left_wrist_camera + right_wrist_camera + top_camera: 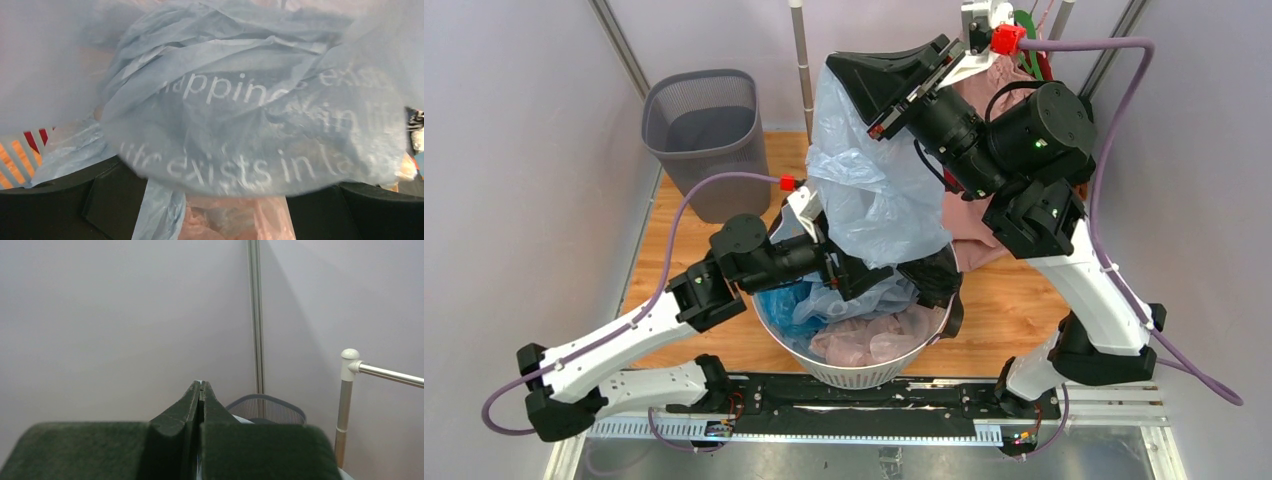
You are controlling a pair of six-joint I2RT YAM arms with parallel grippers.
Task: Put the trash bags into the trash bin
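High over the desk (1014,300), your right claw (200,390) was clamped on the pale blue see-through plastic trash bag (874,190), hanging above the round white slotted basket (864,372). Left claw (849,272) sat spread apart under it. Dark grey mesh trash bin (704,130) stood far-left, apart.

Trash bag (879,200): pale blue, see-through, white lettering. Second bag (779,303): deeper blue. Trash bin (704,130): dark grey mesh. Basket (864,378): white, slotted. Cloth (869,342): pink. Table (1014,300): orange-brown woodgrain. Arm shells (1084,270): white and black. Cables (679,215): purple, with red connectors (1007,38).
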